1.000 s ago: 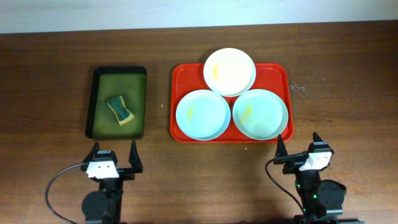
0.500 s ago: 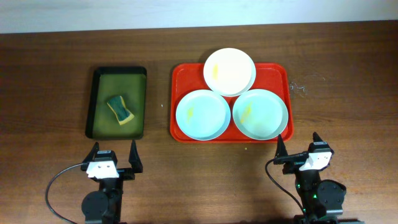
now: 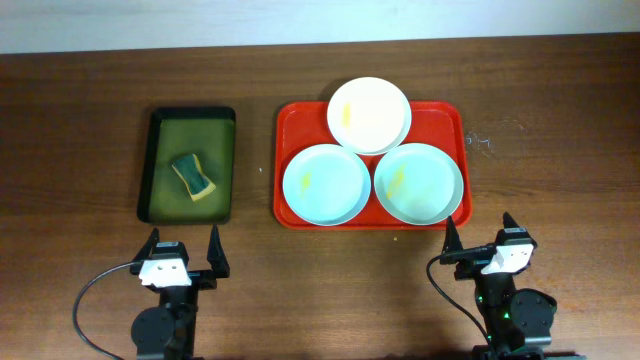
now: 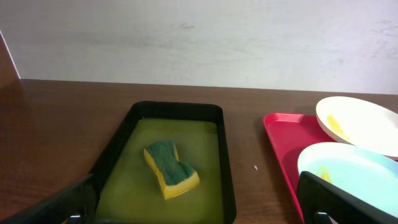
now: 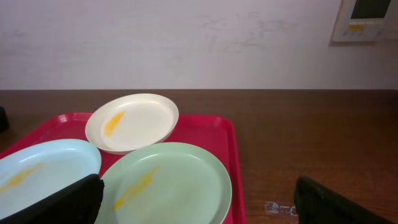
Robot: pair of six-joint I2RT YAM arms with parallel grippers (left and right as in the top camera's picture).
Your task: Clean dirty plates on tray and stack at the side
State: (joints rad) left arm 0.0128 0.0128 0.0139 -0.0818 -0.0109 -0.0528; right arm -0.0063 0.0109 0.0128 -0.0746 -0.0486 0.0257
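Observation:
The red tray (image 3: 301,118) holds three plates with yellow smears: a white plate (image 3: 369,115) at the back, a mint-blue plate (image 3: 326,185) front left and another mint-blue plate (image 3: 418,183) front right. They also show in the right wrist view: white plate (image 5: 132,122), right plate (image 5: 168,183), left plate (image 5: 43,171). My left gripper (image 3: 183,249) is open and empty near the table's front edge, in front of the green tray. My right gripper (image 3: 478,238) is open and empty, just in front of the red tray's right corner.
A dark green tray (image 3: 159,120) with a green bottom stands left of the red tray and holds a yellow and green sponge (image 3: 194,176), also seen in the left wrist view (image 4: 171,168). A small clear scrap (image 3: 478,141) lies right of the red tray.

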